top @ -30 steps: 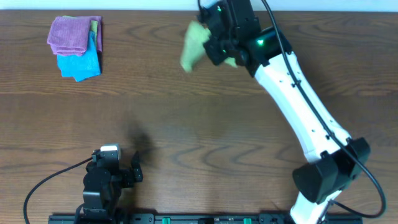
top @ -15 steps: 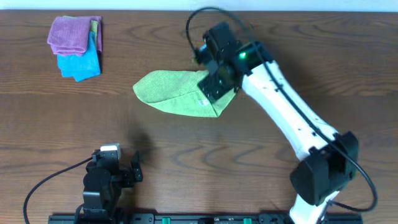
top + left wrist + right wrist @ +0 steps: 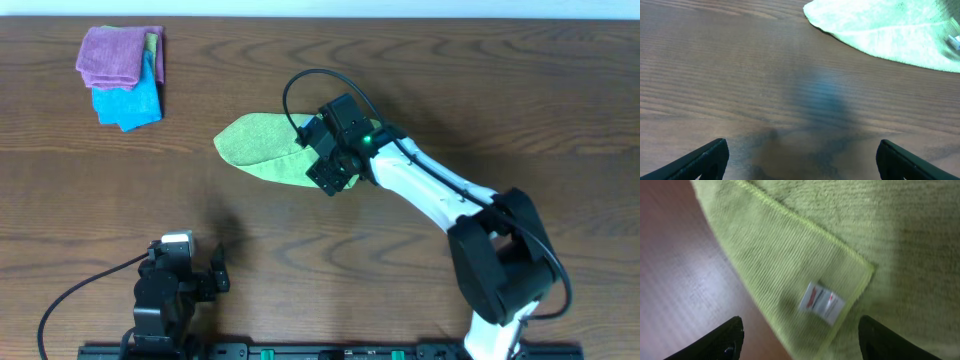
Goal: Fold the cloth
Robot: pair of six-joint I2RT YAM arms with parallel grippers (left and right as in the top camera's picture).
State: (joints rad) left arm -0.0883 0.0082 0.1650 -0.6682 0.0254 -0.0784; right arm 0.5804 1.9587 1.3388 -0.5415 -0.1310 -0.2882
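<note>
The light yellow-green cloth (image 3: 258, 148) lies on the table left of centre, with one layer folded over another. Its right end is hidden under my right arm in the overhead view. My right gripper (image 3: 325, 168) hovers just over that end, open and holding nothing. The right wrist view shows the cloth (image 3: 815, 240) flat below, a top-layer corner with the small white tag (image 3: 822, 302) lying between the two spread fingers of my right gripper (image 3: 800, 342). My left gripper (image 3: 218, 272) rests open near the front edge, well short of the cloth (image 3: 890, 30).
A purple cloth (image 3: 112, 55) is stacked on a bright blue cloth (image 3: 130, 102) at the far left corner. The brown wooden table (image 3: 420, 70) runs to a pale back edge. A black cable loops above the right wrist.
The right arm carried the bunched cloth from the far edge down toward the middle, laid it out on the table and opened, letting it go. The left arm has not moved.
</note>
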